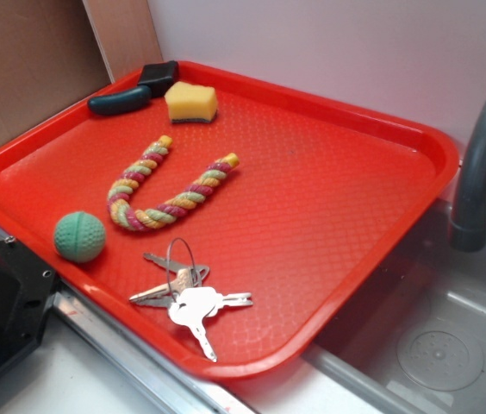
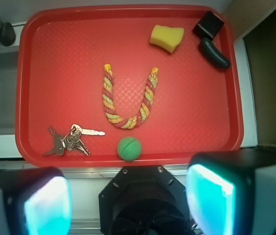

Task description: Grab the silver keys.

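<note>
From the exterior view, we're looking at the silver keys (image 1: 190,297) lying flat near the front rim of the red tray (image 1: 355,198), just beside the green ball (image 1: 79,236) and below the U-shaped rope toy (image 1: 167,185); a yellow sponge (image 1: 191,103) and a dark brush (image 1: 133,92) are sitting at the far corner. Switching to the wrist view, we're hovering off the tray's near edge, the gripper (image 2: 128,200) with its fingers (image 2: 47,203) spread wide and gripping nothing, the keys lying in the tray's lower-left corner, well apart from them.
</note>
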`<action>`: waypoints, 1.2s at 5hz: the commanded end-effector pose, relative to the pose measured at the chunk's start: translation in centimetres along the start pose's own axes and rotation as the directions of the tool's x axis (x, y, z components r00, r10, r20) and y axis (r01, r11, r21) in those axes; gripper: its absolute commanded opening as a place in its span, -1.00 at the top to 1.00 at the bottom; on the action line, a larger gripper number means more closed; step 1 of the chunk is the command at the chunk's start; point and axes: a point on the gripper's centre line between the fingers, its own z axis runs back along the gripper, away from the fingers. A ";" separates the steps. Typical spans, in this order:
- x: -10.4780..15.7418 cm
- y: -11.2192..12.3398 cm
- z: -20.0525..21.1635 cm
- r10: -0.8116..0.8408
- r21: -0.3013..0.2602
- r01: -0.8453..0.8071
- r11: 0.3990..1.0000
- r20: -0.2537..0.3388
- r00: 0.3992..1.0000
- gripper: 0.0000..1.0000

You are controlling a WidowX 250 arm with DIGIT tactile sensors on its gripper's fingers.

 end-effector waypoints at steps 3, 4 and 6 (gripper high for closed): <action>0.5 -5.5 -6.7 0.453 -0.300 -0.470 0.830 -0.127 0.882 -1.00; 1.5 -7.3 -9.7 0.508 -0.393 -0.585 0.709 -0.291 0.811 -1.00; 2.0 -10.4 -15.4 0.421 -0.328 -0.555 0.765 -0.398 0.815 -1.00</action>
